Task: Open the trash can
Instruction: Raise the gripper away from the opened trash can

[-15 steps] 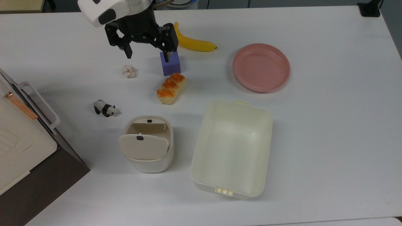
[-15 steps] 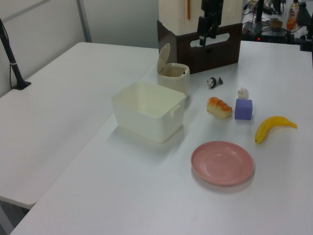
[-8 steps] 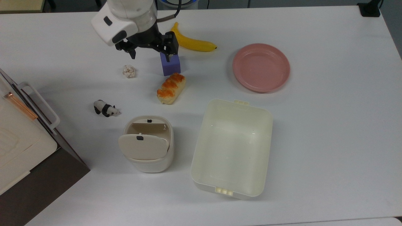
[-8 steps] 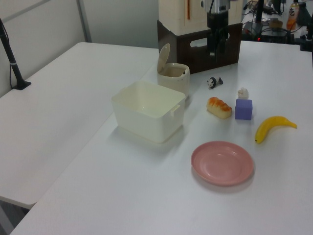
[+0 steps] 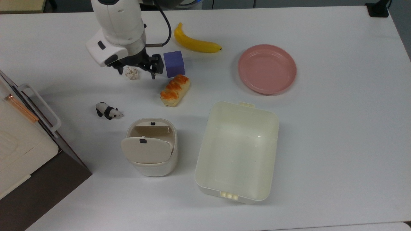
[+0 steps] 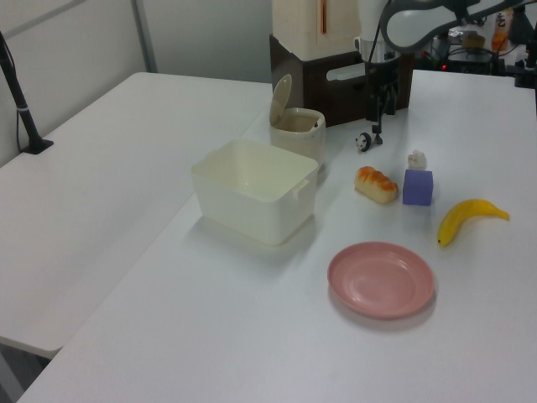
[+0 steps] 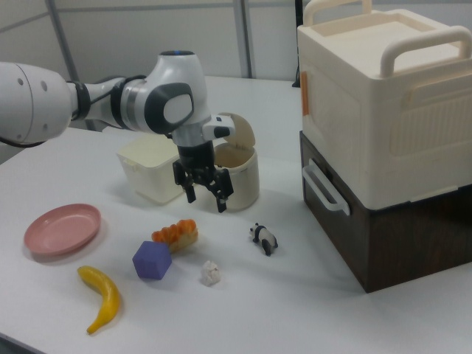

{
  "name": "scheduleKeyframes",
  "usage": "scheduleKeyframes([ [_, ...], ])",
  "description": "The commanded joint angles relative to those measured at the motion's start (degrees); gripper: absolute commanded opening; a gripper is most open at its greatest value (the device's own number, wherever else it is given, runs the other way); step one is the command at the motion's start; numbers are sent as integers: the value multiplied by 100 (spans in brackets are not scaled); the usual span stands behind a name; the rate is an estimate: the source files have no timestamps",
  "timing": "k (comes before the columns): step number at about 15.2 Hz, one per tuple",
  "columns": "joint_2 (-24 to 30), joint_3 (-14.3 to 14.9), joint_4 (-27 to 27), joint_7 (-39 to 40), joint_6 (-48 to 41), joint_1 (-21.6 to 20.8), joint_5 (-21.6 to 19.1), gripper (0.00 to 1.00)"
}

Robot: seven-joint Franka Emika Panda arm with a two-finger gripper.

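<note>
Trash can near the bench edge at the top view's lower left, between panda and tub; in the right view just behind the gripper. Lid raised on its hinge and tilted back, exposing the hollow interior, exactly as one second and half a second ago; dark button visible on the front rim. Since those earlier frames, gripper shifted from above the purple block toward the top view's lower left, now over the crumpled paper ball; in the left view, lowered noticeably toward the bench. Bin, lid and every loose item unmoved throughout. Meaning for the task, as a judgement: opening already achieved, with nothing left to press or lift; present travel more likely a retreat or repositioning than a fresh approach to the button. Arm entering from the top view's upper edge, wrist pointing straight down, white hand housing above the black fingers. Fingers spread wide apart and empty, one on each side of the paper ball as seen from above, touching nothing. Well apart from the bin in the top view, with bread between and to the top view's right. Banana and pink plate farther off, clear of the arm.
</note>
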State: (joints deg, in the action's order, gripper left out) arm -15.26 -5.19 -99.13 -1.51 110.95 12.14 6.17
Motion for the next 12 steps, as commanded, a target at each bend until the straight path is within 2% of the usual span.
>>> scheduleKeyframes([
  [1, 305, 19, -686, -314, 997, 16, 69, 100],
  [12, 1042, 19, -1705, -131, 1245, 16, 86, 100],
])
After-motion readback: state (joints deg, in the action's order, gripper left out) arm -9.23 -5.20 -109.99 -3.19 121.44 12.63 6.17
